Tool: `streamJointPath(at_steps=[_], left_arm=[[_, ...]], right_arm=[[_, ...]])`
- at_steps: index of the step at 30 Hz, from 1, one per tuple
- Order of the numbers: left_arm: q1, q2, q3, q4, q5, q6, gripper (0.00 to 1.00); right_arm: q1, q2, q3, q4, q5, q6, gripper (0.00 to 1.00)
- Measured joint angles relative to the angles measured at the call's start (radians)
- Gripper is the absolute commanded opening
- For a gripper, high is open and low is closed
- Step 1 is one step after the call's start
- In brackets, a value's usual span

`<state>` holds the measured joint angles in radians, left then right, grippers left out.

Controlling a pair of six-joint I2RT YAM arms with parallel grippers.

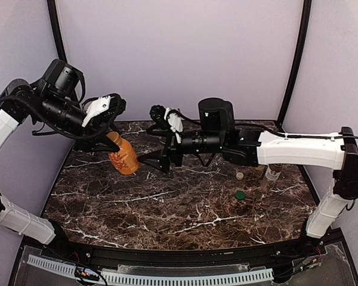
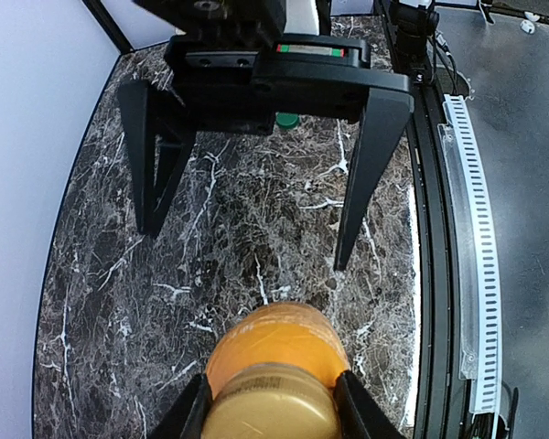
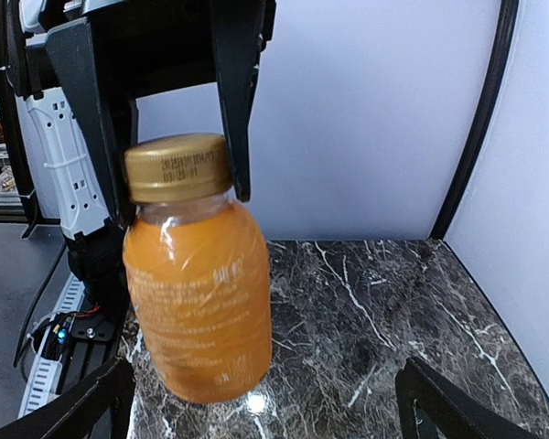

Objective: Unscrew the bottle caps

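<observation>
Lilac walls are enclosing a dark, white-veined marble tabletop (image 1: 167,208) in the top view. The left gripper (image 1: 113,138) is clamping the top end of a short squat orange plastic bottle (image 1: 125,158), holding it tilted over the table's far left part. The right gripper (image 1: 155,164) is hovering just beside that bottle, fingers spread, gripping nothing. Two loose caps are lying near the right arm: a cream-white round screw cap (image 1: 240,176) and a dark green round screw cap (image 1: 241,194). Another bottle (image 1: 272,173) is standing close by, partly hidden by the arm.

The left wrist view is showing a gold-orange screw cap (image 2: 273,407) sitting on the orange bottle between the left fingers (image 2: 188,416), with the right gripper facing it wide open.

Only the right wrist view is showing writing: a small dark code printed on the cap's side and pale characters on the bottle's wrap, both too blurred to read.
</observation>
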<state>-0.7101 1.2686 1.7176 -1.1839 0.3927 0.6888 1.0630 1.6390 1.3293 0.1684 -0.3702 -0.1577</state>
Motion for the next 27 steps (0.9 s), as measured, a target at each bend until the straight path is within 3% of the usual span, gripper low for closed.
streamJointPath(at_steps=[6,9,14,19,22,23,24,25,27], left_arm=[[0.0,0.009,0.0,0.0,0.016,0.001,0.01],[0.0,0.009,0.0,0.0,0.016,0.003,0.01],[0.0,0.012,0.0,0.0,0.017,0.002,0.01],[0.0,0.033,0.02,0.004,0.03,-0.013,0.01],[0.0,0.042,0.035,0.005,0.038,-0.024,0.01],[0.0,0.042,0.036,0.005,0.039,-0.027,0.07],[0.0,0.042,0.037,0.005,0.039,-0.032,0.28],[0.0,0.042,0.038,0.006,0.04,-0.036,0.42],[0.0,0.042,0.038,0.01,0.04,-0.047,0.86]], right_arm=[[0.019,0.119,0.067,0.072,-0.084,0.048,0.98],[0.026,0.151,0.073,0.08,-0.116,0.065,0.93],[0.028,0.189,0.084,0.093,-0.15,0.093,0.79],[0.028,0.193,0.084,0.103,-0.153,0.113,0.56],[0.028,0.193,0.084,0.118,-0.153,0.115,0.54],[0.028,0.193,0.084,0.121,-0.154,0.115,0.53],[0.028,0.193,0.083,0.124,-0.154,0.115,0.51],[0.028,0.193,0.081,0.128,-0.154,0.116,0.5],[0.028,0.19,0.071,0.145,-0.157,0.124,0.49]])
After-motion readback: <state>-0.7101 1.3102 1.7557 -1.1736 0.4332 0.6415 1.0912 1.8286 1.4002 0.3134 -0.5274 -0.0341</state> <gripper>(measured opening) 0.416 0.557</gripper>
